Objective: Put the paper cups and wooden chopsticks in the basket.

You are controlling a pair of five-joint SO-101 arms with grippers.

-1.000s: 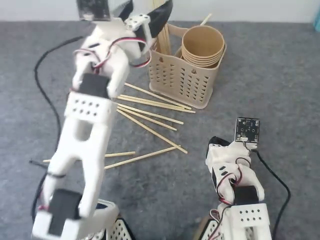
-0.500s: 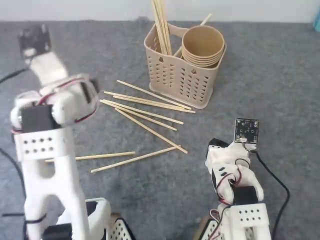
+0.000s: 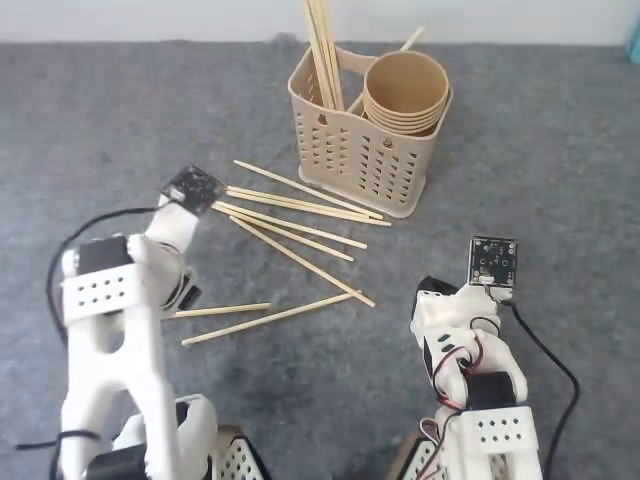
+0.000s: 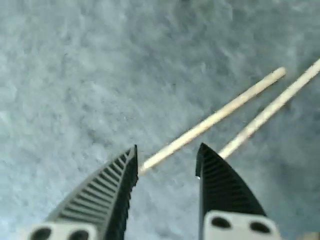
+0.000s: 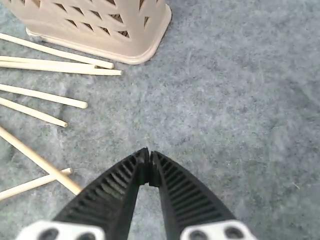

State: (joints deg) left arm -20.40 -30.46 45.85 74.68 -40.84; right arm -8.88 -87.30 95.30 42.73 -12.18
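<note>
While the L gripper (image 4: 168, 150) hangs low over the carpet (image 4: 75, 60) with its jaws apart and gripping nothing, we note that one loose chopstick (image 4: 215, 117) runs through the gap between the tips and on behind one jaw, its near end hidden. A second stick (image 4: 272, 107) runs approx. parallel just beside it, its near part hidden by the other jaw. Risk 1: closing here bites well in from the end, yet we judge the stick could still pivot or droop on lift, or squirt out of the ribbed jaws. Risk 2: the neighbour may be pinched too, or nudged aside, giving a crossed, unstable double grip. Outward, in the high view, further loose chopsticks (image 3: 300, 205) lie fanned on the carpet betw. the L arm and the basket (image 3: 365, 165), several w/ ends close to its base; a stick carried low could sweep them. The basket already holds the stacked paper cups (image 3: 405, 95) on one side and upright chopsticks (image 3: 320, 50) on the other, standing well past the rim. Risk 3: a drooping stick brought in at an angle may strike the rim or the standing bundle, and we judge the light basket could shift. The R gripper (image 5: 148, 154) is closed on nothing over bare carpet, the basket corner farther off, clear of the L arm's likely route; no action req'd there.
</note>
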